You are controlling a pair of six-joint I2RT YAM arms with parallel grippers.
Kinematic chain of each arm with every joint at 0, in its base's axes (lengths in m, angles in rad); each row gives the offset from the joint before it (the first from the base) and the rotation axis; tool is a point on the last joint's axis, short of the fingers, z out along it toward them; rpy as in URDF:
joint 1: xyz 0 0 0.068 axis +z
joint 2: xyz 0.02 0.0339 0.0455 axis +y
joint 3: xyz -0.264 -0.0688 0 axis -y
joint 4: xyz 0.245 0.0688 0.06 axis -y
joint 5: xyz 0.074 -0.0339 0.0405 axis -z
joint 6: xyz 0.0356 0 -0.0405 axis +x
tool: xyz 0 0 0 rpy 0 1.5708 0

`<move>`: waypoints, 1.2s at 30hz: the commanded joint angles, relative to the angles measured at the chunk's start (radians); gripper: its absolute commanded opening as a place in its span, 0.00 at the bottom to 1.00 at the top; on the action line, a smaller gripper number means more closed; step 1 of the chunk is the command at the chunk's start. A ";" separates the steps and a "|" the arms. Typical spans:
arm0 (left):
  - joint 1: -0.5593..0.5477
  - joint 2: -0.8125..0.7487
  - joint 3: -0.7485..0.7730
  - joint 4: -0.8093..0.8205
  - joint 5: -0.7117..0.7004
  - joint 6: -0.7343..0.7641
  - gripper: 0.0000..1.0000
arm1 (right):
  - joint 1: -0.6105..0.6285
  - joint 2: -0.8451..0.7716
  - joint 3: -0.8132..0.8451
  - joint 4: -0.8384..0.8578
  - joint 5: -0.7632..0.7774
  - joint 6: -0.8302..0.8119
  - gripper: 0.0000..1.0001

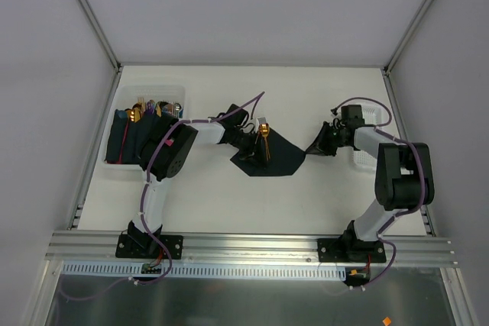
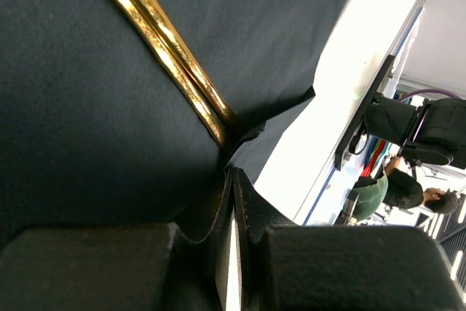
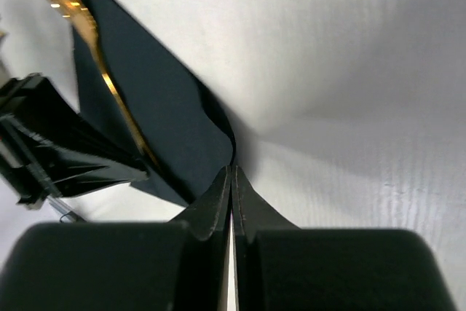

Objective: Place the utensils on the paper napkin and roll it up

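a white tabletop [image 1: 306, 97] sits inside plain grey walls [image 1: 252, 5], with an aluminium rail [image 1: 252, 242] along the near edge where both arms are bolted. a white bin [image 1: 153, 89] of dark napkins and cutlery stands well off to the outer side of the left gripper [image 1: 246, 141].

the paper napkin [image 1: 284, 156] lies between the two grippers. the utensils [image 1: 264, 130] lie across it just beside the left gripper, gold heads pointing away from the bases. in the left wrist view the handle ends vanish under a fold of paper right ahead of the fingertips, so how many pieces there are is hard to tell. a white basket [image 1: 365, 159] is partly hidden under the right arm.

the left arm bends at the elbow near the bin and reaches inward, its gripper pressed together on the napkin's edge. the right arm stands tall, folds over and reaches inward and low. the right gripper [image 1: 313, 148] pinches the napkin's right corner and holds it raised off the tabletop.
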 commanded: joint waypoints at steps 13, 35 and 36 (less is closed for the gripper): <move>0.022 0.046 0.019 -0.008 -0.061 0.008 0.03 | 0.130 -0.088 0.116 0.076 -0.118 0.205 0.00; 0.044 0.063 0.016 -0.011 -0.059 -0.021 0.02 | 0.345 0.115 0.047 0.600 -0.122 0.720 0.00; 0.047 0.063 0.014 -0.011 -0.058 -0.023 0.02 | 0.350 0.123 0.042 0.614 -0.127 0.746 0.00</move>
